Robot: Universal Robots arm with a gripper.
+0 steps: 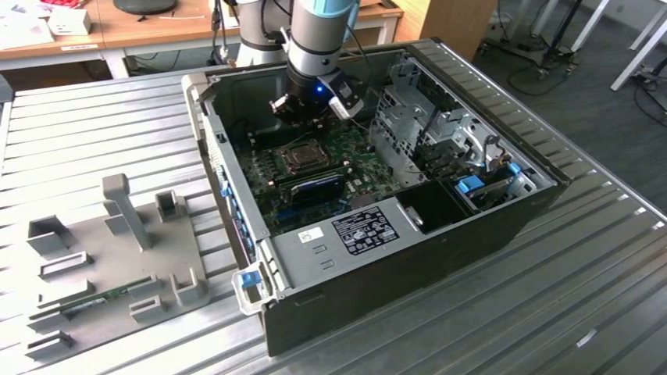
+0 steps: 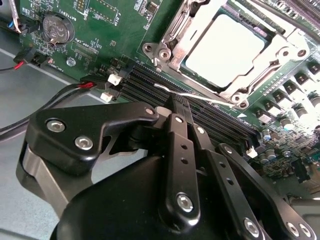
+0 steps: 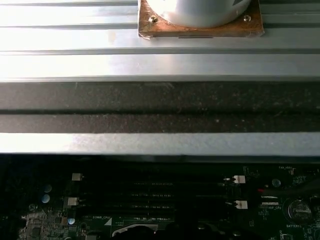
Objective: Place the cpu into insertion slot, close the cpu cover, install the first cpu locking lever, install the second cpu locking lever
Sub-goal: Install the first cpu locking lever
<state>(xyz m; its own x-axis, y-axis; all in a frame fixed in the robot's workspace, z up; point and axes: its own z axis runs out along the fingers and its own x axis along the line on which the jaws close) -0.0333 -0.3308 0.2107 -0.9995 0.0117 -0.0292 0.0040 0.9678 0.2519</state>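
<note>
1 cpu (image 2: 225,50), 1 cpu cover (image 2: 200,82), 1 pc case (image 1: 438,258), 1 arm (image 1: 318,39).

We see a ribbed metal tabletop (image 1: 583,312) running to the left, right and bottom edges of the exterior view. Beyond its far edge stands a wooden desk (image 1: 167,31) carrying white papers (image 1: 26,27) and a dark round object. Past the far right corner lies a dark grey floor (image 1: 563,78) crossed by white stand legs (image 1: 641,47).

Matt silver metal cpu (image 2: 225,51); glossy green circuit board (image 2: 120,35).
</note>
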